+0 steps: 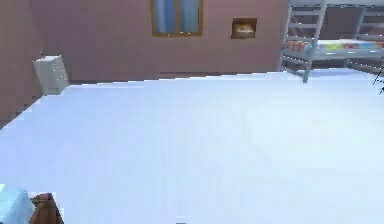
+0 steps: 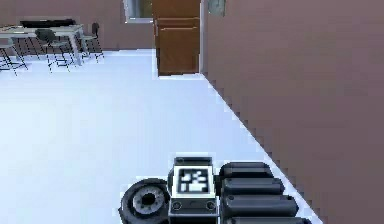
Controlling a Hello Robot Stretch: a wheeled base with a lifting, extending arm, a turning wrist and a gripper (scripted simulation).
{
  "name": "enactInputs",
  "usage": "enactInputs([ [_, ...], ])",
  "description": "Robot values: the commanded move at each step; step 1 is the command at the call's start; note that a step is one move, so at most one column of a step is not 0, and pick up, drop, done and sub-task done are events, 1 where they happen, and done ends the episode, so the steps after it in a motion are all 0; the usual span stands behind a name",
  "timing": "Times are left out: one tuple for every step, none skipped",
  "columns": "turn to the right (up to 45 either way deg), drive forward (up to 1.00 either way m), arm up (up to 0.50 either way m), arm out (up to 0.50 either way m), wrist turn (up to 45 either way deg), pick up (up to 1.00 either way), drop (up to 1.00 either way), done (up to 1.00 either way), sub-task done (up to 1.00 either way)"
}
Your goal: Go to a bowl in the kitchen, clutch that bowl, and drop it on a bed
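Note:
A grey-framed bunk bed with patterned bedding stands at the far right of the forward view, against the mauve wall. At the bottom edge of the arm side view the arm is drawn in, a white marker square on top of it. The gripper's dark round body sits just left of the marker, low over the pale floor. Its far end is hard to make out, so I cannot tell whether it holds anything.
Wide pale floor stretches ahead. A white cabinet stands by the left wall, and a window and small picture are on the far wall. In the arm side view a wooden door faces me, tables and chairs sit far left, and a brown wall runs along the right.

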Motion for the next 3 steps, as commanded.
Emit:
enactInputs([
  [45.0, 0.0, 0.0, 0.0, 0.0, 0.0, 0.0, 0.0, 0.0],
  [24.0, 0.0, 0.0, 0.0, 0.0, 0.0, 0.0, 0.0, 0.0],
  [-45.0, 0.0, 0.0, 0.0, 0.0, 0.0, 0.0, 0.0, 0.0],
])
